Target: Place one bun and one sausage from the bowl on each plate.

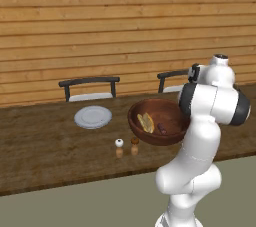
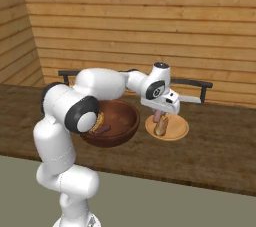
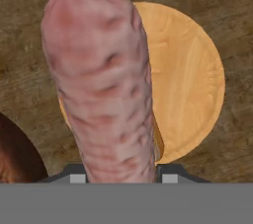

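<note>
One sausage (image 3: 101, 85) pinched in your gripper (image 2: 159, 117), jaws closed on it, hanging end-down over the orange plate (image 2: 179, 132) so it drops beside the bun (image 2: 161, 127).

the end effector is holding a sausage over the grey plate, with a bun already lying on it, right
Not quite. The end effector holds the sausage over the orange-tan plate, where a bun already lies, as the right base view shows. The grey plate sits bare on the bowl's other side.
</note>
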Available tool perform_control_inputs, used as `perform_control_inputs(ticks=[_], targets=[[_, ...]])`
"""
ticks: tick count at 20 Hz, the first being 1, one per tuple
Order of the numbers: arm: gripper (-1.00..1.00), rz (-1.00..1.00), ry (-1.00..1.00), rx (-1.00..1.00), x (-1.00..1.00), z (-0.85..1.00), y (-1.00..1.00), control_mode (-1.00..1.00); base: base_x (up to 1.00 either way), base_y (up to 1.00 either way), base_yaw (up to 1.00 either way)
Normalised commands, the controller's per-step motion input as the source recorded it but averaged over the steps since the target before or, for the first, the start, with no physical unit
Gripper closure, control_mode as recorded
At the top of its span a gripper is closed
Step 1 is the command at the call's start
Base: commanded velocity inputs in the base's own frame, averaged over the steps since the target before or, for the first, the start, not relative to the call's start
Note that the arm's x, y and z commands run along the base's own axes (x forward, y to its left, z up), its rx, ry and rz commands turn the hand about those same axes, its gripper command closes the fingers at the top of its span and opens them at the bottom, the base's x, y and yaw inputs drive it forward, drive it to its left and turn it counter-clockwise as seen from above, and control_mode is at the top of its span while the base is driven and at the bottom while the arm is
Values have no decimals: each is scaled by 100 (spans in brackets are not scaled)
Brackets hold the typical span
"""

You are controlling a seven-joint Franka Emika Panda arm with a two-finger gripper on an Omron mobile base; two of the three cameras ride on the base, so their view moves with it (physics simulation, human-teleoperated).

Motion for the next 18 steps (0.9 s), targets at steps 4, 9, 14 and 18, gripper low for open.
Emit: perform_control_inputs(ticks=[4,9,14,18], targets=[[100,9,1,10,0,-36,-66,-100,0,0,0],[100,11,0,3,22,-58,-35,-100,0,0,0],[100,18,5,3,52,-34,-17,-100,0,0,0],[100,16,3,3,43,-32,-19,-100,0,0,0]])
